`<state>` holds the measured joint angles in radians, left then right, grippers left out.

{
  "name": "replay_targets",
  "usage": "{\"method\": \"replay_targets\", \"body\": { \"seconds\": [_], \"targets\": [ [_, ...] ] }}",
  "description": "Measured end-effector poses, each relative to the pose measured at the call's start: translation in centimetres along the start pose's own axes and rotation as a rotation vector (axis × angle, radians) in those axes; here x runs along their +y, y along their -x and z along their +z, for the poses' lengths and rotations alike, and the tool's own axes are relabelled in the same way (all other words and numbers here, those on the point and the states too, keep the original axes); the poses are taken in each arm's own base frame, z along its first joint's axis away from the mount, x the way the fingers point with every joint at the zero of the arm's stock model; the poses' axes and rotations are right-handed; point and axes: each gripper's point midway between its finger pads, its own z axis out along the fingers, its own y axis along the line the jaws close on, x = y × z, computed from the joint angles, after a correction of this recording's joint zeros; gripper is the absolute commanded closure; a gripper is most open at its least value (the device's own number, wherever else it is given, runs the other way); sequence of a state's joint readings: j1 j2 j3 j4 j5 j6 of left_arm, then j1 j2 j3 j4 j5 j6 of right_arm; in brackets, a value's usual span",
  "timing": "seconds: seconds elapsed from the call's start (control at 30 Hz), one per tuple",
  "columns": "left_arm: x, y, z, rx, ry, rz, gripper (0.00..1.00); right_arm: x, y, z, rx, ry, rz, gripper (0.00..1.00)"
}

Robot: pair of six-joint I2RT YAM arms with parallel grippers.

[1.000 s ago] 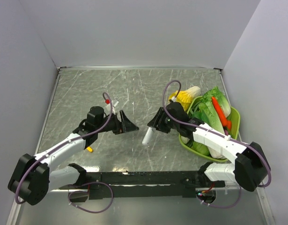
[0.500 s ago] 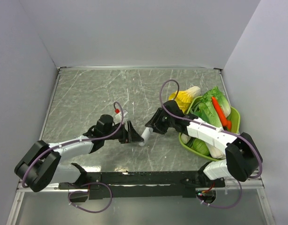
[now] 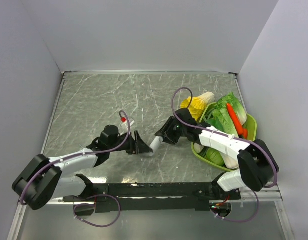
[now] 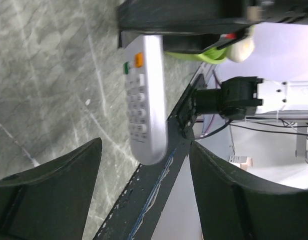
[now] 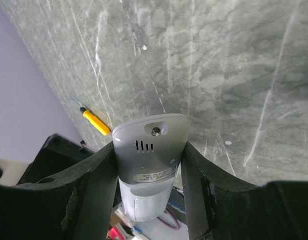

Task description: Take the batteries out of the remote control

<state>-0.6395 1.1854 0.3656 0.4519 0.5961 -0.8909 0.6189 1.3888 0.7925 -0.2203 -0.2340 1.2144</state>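
Grey marbled surface (image 3: 93, 100) between pale walls: remote control (image 3: 157, 144) lifted, nothing unloaded yet.
My right end effector (image 3: 164, 137) pinches the white remote control by one end, holding it slanted above the surface. My left end effector (image 3: 141, 145) is spread wide at the free end and touches nothing. From my right wrist the remote's back looks closed, with the cover in place, and no batteries show anywhere. I judge the task barely begun, with the cover and both batteries left to remove.
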Motion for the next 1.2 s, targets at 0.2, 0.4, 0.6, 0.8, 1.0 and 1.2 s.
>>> {"method": "replay_targets", "body": {
  "seconds": [0.2,0.4,0.6,0.8,1.0,1.2],
  "targets": [
    [1.1,-0.6,0.5,0.027,0.03,-0.024,0.27,-0.1,0.2,0.1,-0.006,-0.01,-0.04,0.84],
    [1.0,-0.4,0.7,0.029,0.017,-0.02,0.33,-0.2,0.2,0.1,-0.003,-0.013,-0.038,0.82],
    [1.2,-0.8,1.3,0.053,-0.003,-0.048,0.55,0.0,0.0,0.3,0.01,-0.006,-0.023,0.8],
    [0.7,-0.8,1.5,0.058,-0.028,-0.06,0.99,-0.7,-0.2,1.0,0.024,-0.036,-0.005,0.59],
    [1.1,-1.1,1.5,0.068,-0.014,-0.081,0.99,-1.5,-0.3,1.4,0.033,-0.061,-0.019,0.33],
    [0.6,-1.3,1.3,0.081,-0.028,-0.102,0.99,-2.6,0.2,1.0,0.003,-0.091,-0.142,0.03]
  ]
}}
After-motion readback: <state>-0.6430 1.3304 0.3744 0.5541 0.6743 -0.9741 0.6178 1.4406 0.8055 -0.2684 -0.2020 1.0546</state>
